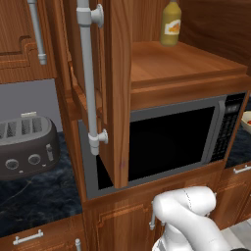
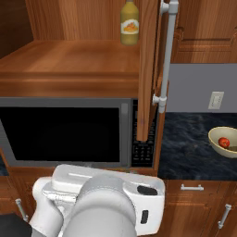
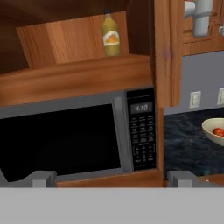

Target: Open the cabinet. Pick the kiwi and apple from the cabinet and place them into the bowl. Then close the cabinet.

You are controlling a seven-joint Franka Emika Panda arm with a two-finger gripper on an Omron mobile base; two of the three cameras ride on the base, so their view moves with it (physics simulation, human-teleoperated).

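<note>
Standing open: cabinet [image 2: 69, 60], both doors swung out edge-on toward the cameras, long silver bar handles [image 1: 88, 73] upright; inner shelf wide and bare wood except for one bottle.
Sitting below the cabinet: microwave [image 2: 65, 132], dark glass door shut, keypad column at its right side, partly covered in the right base view by the lower corner of the open door [image 2: 147, 69].
Blocking: same open door hangs between the shelf and the counter side with the bowl; left door [image 1: 115, 93] hides part of the microwave front in the left base view.
Resting on dark counter [image 2: 185, 148], right of the microwave: bowl [image 2: 223, 142], cream, rim up, cut by the picture edge.
Lying inside the bowl: apple [image 2: 224, 142], red, round, no clear long axis.
Standing at the shelf back: yellow bottle [image 3: 110, 35], upright, long axis vertical.
Left counter: dark toaster [image 1: 27, 147], slots up.
Wall: white outlet [image 2: 215, 100] above the bowl.
Gripper [image 3: 113, 179]: jaws spread wide, holding nothing, aimed at the microwave.
</note>
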